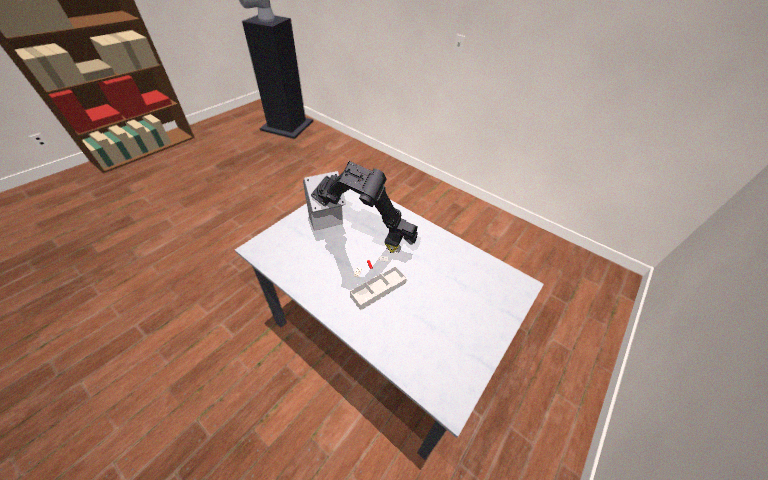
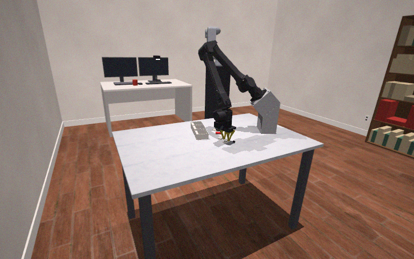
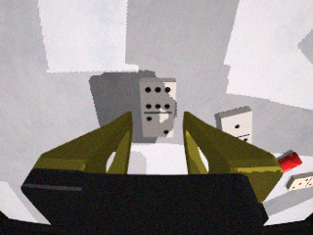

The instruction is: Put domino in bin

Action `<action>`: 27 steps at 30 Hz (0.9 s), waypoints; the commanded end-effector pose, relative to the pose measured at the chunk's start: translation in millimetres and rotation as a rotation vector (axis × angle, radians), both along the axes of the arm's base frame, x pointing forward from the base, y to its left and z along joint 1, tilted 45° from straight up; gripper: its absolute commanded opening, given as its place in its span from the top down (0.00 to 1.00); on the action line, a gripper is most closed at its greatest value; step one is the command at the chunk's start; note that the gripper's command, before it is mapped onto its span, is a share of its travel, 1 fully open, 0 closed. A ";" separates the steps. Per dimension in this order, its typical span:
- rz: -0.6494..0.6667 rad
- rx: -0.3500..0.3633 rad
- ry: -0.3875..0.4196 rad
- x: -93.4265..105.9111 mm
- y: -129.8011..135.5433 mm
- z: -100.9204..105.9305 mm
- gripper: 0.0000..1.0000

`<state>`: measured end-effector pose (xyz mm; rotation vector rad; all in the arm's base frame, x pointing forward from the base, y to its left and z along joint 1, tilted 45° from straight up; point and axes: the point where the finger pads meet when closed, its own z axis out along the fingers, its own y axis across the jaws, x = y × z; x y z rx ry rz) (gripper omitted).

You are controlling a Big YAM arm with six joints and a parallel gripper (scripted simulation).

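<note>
And here are the jaws (image 1: 391,247) (image 2: 227,140), partly open and gripping nothing, poised low over the table (image 1: 441,328) (image 2: 183,155); the six-and-two domino (image 3: 157,108) is right there, lying between and just beyond the fingertips in the wrist view; to the right of that domino sits a second domino (image 3: 236,124), then a red piece (image 1: 369,264) (image 2: 218,133) (image 3: 290,162), and past it a third domino (image 1: 357,272) (image 3: 300,182); the three-compartment bin row (image 1: 368,290) (image 2: 201,137) stands apart from it!

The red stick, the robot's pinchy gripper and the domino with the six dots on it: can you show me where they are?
red stick (image 1: 369,264) (image 2: 218,133) (image 3: 290,162): top, exterior, wrist; its side
gripper (image 1: 391,248) (image 2: 226,140) (image 3: 157,118): same views; between its fingertips
six-dot domino (image 3: 157,97): wrist; its face
</note>
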<state>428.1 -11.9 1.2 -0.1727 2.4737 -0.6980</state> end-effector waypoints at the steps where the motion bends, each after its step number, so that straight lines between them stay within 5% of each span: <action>1: 0.031 0.002 -0.052 14.3 10.1 18.8 0.60; 3: 0.010 -0.003 -0.018 11.4 -1.4 3.0 0.60; 12: 0.010 -0.007 -0.005 6.0 -7.2 -10.5 0.60; 24: 0.014 0.000 -0.020 7.5 -1.9 -4.2 0.60; 25: 0.014 0.000 -0.020 7.4 -1.9 -4.2 0.79; 27: 0.017 -0.001 -0.031 7.2 -2.9 -1.3 0.79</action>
